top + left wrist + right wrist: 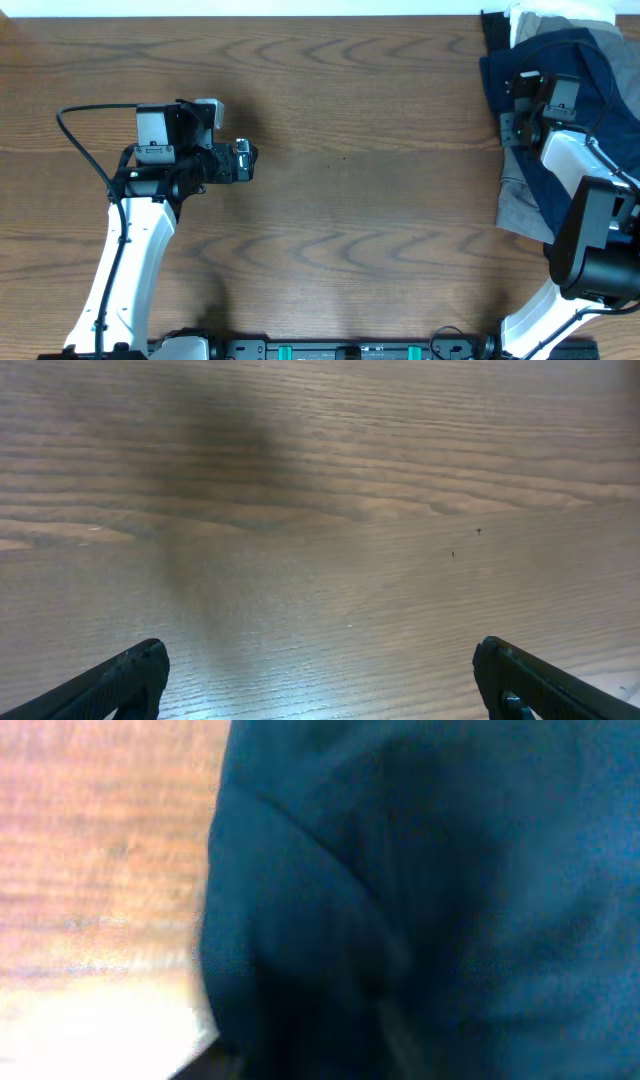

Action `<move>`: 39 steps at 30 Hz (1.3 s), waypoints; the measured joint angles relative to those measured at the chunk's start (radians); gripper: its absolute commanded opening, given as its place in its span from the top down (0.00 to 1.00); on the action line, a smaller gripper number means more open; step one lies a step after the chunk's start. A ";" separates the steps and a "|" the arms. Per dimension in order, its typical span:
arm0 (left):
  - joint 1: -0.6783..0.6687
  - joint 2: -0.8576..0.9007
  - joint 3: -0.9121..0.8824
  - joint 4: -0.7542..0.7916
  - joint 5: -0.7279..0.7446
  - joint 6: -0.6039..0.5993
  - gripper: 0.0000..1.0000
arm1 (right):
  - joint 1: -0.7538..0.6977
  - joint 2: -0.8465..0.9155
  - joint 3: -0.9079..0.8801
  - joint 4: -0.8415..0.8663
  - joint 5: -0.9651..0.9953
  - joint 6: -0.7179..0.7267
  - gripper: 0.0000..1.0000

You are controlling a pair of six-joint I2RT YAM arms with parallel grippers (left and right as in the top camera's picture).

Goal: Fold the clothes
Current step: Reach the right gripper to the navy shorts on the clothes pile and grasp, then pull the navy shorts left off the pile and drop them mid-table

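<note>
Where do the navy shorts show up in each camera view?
Overhead: navy shorts at the far right edge, toward the top.
Left wrist: not in it.
Right wrist: filling the right two thirds, blurred.
Shared landmark: the wood-grain table.

The left arm (pixel 125 265) is a long white link with a thin black wire running along its length. At its 12 o'clock end sit boxy black joint housings (pixel 160 135), one with a pale grey face. A black cable (pixel 80 135) loops out at 9 o'clock from them. The left gripper (pixel 243 160) is black with small silvery details, and its fingers (pixel 120 680) are matte black, tapering to blunt tips. The right arm (pixel 568 155) has a rounded white shell. A bulky black cylindrical joint (pixel 590 240) sits at its 6 o'clock, and a black wrist (pixel 545 95) with grey plates at 12 o'clock.
</note>
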 measured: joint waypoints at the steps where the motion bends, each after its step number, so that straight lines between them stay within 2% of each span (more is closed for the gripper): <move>1: 0.000 0.000 0.000 0.000 0.000 0.000 0.02 | 0.000 0.000 0.001 0.012 0.005 0.004 0.99; 7: 0.000 0.000 0.000 0.000 0.000 0.000 0.02 | -0.001 -0.024 0.001 0.018 0.015 0.007 0.99; 13: 0.000 0.000 0.000 0.019 0.000 0.000 0.02 | 0.030 -0.177 0.001 -0.013 0.018 0.016 0.99; 17: 0.000 0.000 0.000 0.023 0.000 0.000 0.02 | 0.136 -0.303 0.002 -0.015 0.000 0.030 0.99; 21: 0.000 0.000 0.000 0.023 0.000 0.000 0.02 | 0.316 -0.350 0.008 0.003 -0.027 0.054 0.99; 26: 0.000 0.000 0.000 0.023 0.000 0.000 0.02 | 0.516 -0.266 0.009 0.079 -0.047 0.077 0.99; 30: 0.002 0.000 0.000 0.021 0.000 0.000 0.02 | 0.645 -0.119 0.009 0.146 -0.066 0.088 0.99; 34: 0.026 0.000 0.000 0.017 0.003 0.000 0.02 | 0.735 -0.008 0.009 0.171 -0.095 0.091 0.99; 39: 0.106 0.000 0.000 0.015 0.003 0.000 0.02 | 0.816 0.013 0.012 0.171 -0.121 0.092 0.99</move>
